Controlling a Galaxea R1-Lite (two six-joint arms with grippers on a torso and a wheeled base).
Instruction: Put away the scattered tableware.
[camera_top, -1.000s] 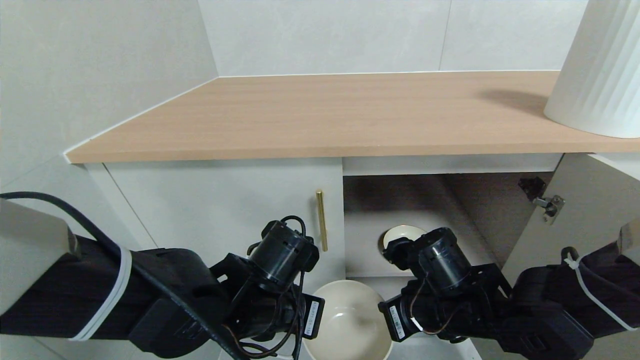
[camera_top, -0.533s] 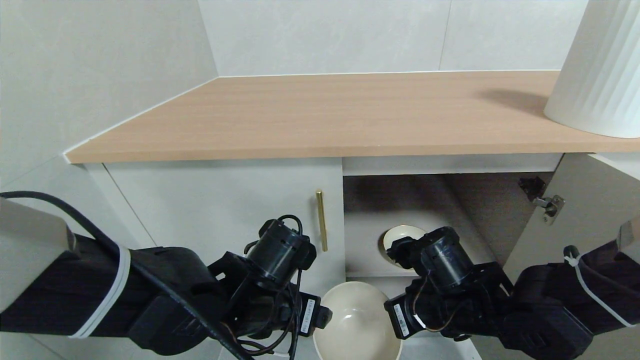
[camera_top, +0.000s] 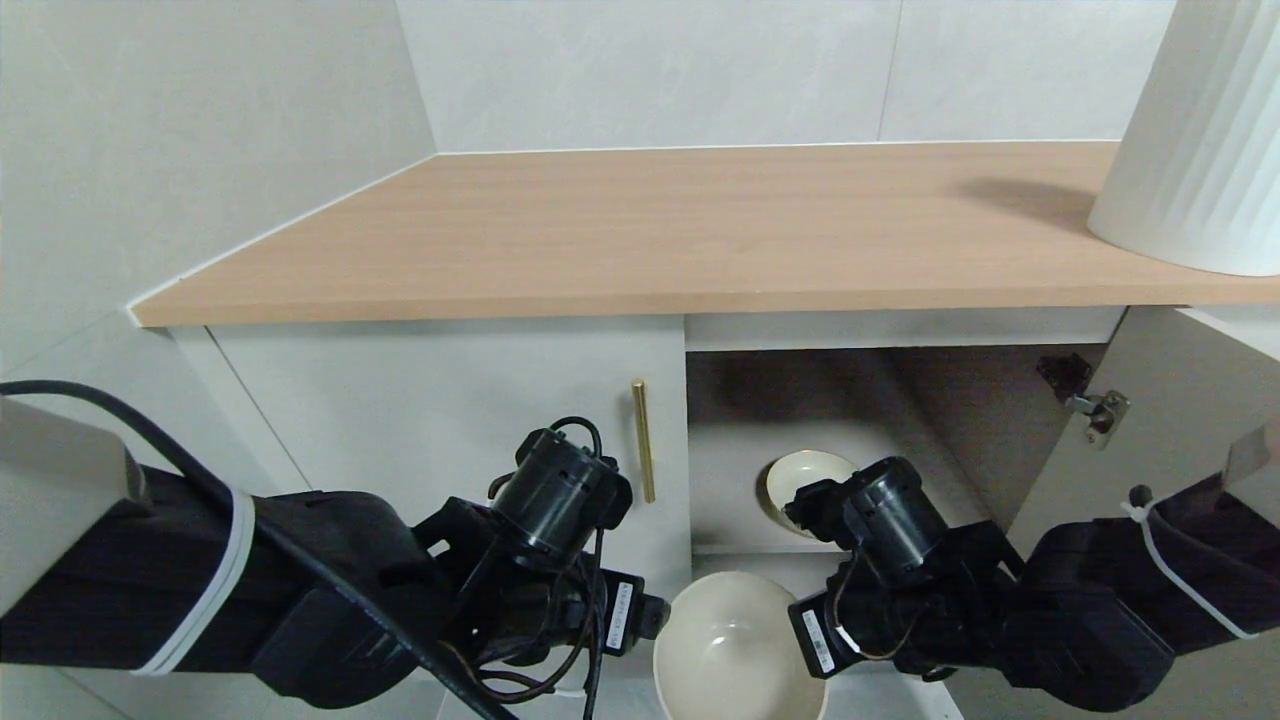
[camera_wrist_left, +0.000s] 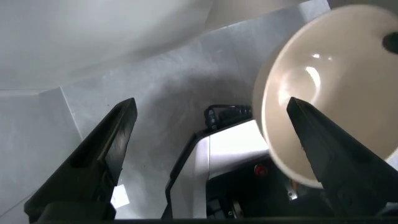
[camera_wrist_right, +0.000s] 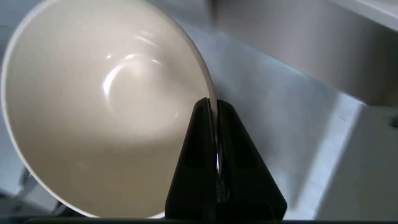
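Observation:
A cream bowl (camera_top: 738, 655) hangs low in front of the open cabinet, between my two arms. My right gripper (camera_wrist_right: 215, 109) is shut on the rim of this bowl (camera_wrist_right: 106, 112), one finger inside and one outside. My left gripper (camera_wrist_left: 210, 109) is open, its two dark fingers (camera_wrist_left: 112, 140) spread wide with nothing between them. In the left wrist view the bowl (camera_wrist_left: 329, 93) lies just past one fingertip. A second, smaller bowl (camera_top: 808, 472) sits on the shelf inside the cabinet, behind my right wrist.
A wooden countertop (camera_top: 700, 230) runs above, with a white ribbed container (camera_top: 1195, 150) at its right end. The left cabinet door (camera_top: 450, 400) is closed and has a brass handle (camera_top: 641, 440). The right door (camera_top: 1150, 420) stands open on its hinge (camera_top: 1095, 405).
The bowl has shifted right and slightly down with my right gripper, away from the left gripper. The left arm has barely moved.

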